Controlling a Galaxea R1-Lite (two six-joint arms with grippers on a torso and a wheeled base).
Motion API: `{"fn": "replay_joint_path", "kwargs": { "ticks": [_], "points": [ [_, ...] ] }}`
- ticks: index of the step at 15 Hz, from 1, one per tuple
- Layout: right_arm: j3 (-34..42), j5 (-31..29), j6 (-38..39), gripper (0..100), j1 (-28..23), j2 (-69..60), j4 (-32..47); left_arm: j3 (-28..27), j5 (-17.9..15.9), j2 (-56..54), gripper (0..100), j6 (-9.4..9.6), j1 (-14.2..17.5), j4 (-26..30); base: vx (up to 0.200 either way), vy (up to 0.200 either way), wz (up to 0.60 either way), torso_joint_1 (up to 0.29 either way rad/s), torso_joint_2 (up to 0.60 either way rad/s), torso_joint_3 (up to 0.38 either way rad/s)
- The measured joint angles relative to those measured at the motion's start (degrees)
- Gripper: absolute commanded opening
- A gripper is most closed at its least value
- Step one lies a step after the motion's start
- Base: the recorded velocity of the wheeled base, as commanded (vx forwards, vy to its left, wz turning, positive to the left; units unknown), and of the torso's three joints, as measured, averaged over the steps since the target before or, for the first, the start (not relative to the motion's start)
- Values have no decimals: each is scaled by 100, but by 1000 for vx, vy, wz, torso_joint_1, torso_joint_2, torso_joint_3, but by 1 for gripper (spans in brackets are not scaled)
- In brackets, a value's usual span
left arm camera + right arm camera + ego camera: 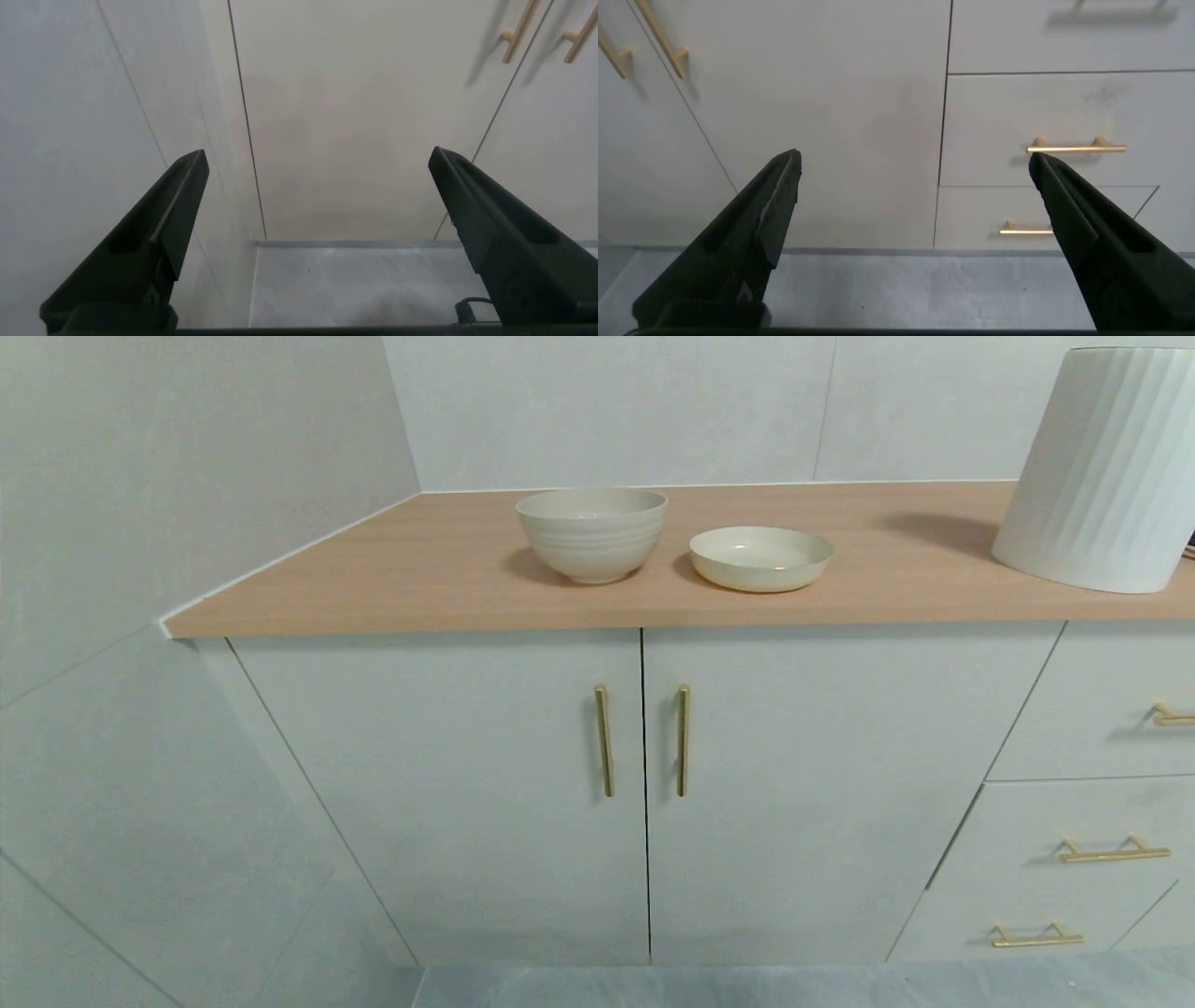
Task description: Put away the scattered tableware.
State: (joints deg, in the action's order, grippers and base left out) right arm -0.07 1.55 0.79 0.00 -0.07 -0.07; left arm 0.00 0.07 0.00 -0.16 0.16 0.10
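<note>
Low before the double-door cabinet [448, 784] hang the left gripper [318, 157] and the right gripper [913, 157], each spread wide and empty, I think because its shut doors must be opened first. Above the cabinet, on its countertop [373, 579], the deep bowl [592, 534] and the shallow dish [760, 558] stand side by side, apart, waiting for storage.

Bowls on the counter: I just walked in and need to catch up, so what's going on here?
Nothing is being handled yet. The deep bowl and the shallow dish sit side by side, not touching, on the wooden countertop, above the closed cabinet doors. The left gripper and the right gripper are both open and empty, held low in front of the cabinet fronts near the floor.
</note>
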Motion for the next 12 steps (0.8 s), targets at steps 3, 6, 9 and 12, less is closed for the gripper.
{"fn": "replay_joint_path", "kwargs": {
  "ticks": [3,6,9,12],
  "points": [
    [0,1,-4,100,0,0,0,0,0,0,100,0,0,0,0,0,0,0,0,0],
    [0,1,-20,100,0,0,0,0,0,0,100,0,0,0,0,0,0,0,0,0],
    [0,20,-137,100,0,0,2,0,0,0,100,0,0,0,0,0,0,0,0,0],
    [-2,23,-180,100,0,0,2,0,0,0,100,0,0,0,0,0,0,0,0,0]
  ]
}}
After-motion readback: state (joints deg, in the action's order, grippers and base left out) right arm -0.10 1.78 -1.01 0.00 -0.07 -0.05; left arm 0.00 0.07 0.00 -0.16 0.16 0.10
